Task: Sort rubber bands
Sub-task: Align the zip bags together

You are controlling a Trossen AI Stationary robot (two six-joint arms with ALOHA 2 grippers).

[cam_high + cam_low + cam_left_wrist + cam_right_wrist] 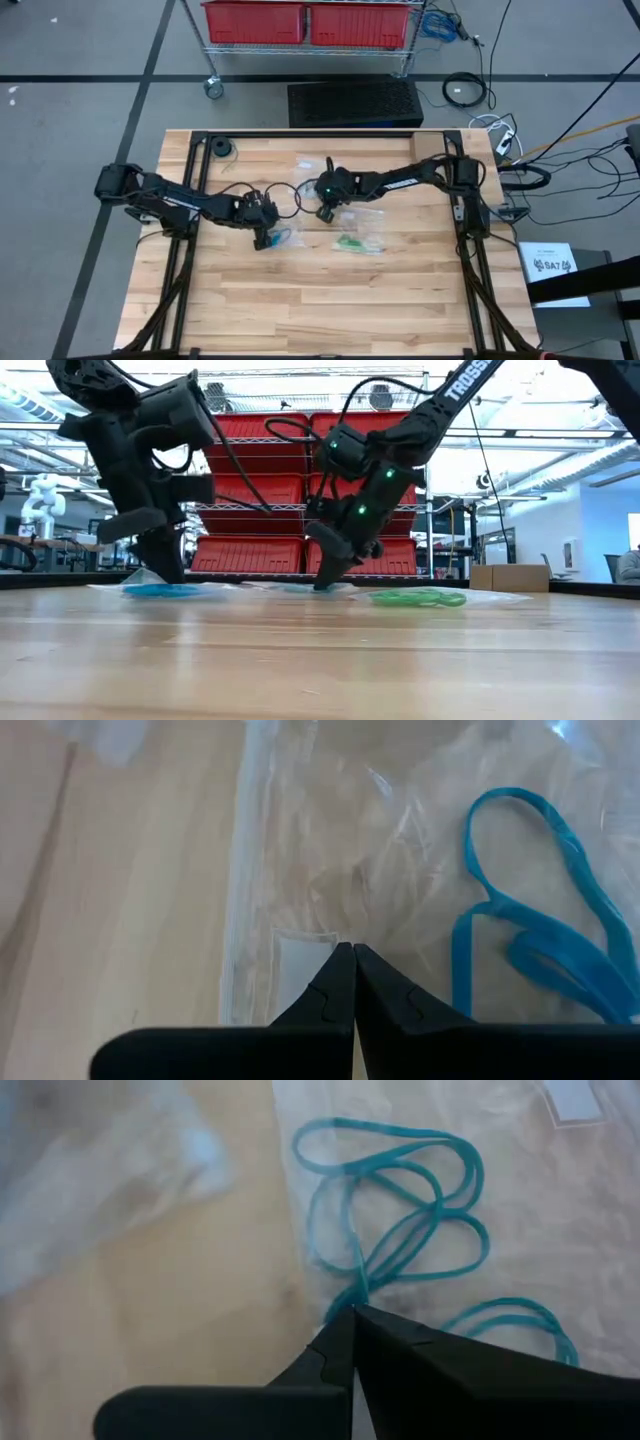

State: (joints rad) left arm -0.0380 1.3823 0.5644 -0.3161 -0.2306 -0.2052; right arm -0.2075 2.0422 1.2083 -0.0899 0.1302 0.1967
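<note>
Blue rubber bands (530,950) lie inside a clear plastic bag (400,850) on the table. My left gripper (353,950) is shut with its tips down on that bag, beside its edge strip; it also shows in the low view (165,572) and the high view (263,240). My right gripper (352,1312), shut, stands over a tangle of teal-blue rubber bands (410,1200) on clear plastic, near the table's middle (325,213). Green rubber bands (350,242) rest in another clear bag to the right (418,598). My left gripper has its shut fingertips on the clear bag just inside its edge strip (300,955), coming from above and pointing down. The bag lies flat on the table. Whether a layer is pinched between the tips, I cannot tell. My right gripper's shut fingertips meet a strand of one teal-blue band (352,1285) at the plastic's edge, from above, pointing down. The strand runs straight into the tips, which hide the contact. The rest of the bands lie slack on the plastic.
A third clear bag (312,165) lies toward the table's far side. A small black roll (220,150) sits at the far left corner. Black cables (285,195) loop between the arms. Bare wood (320,310) stretches along the near half.
</note>
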